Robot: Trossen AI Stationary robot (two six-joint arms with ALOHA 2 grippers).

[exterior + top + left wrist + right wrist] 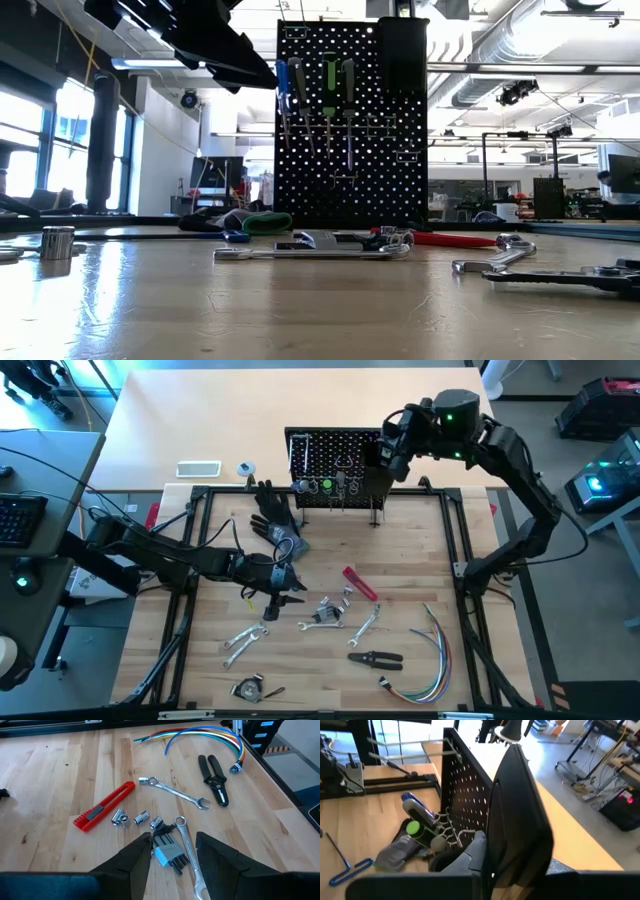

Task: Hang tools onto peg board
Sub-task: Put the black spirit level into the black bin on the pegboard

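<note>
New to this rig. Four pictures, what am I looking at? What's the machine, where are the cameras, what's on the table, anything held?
Two dark robot arms at a wooden table. One camera looks straight down, one sits at table height, one rides each wrist. The left pincer hovers open over a blue-handled hex key set, holding nothing. The right pincer is up at the black box bin on the peg board, where screwdrivers already hang. Loose below: wrenches, a red utility knife, black pliers, coloured wires, a glove.
</note>
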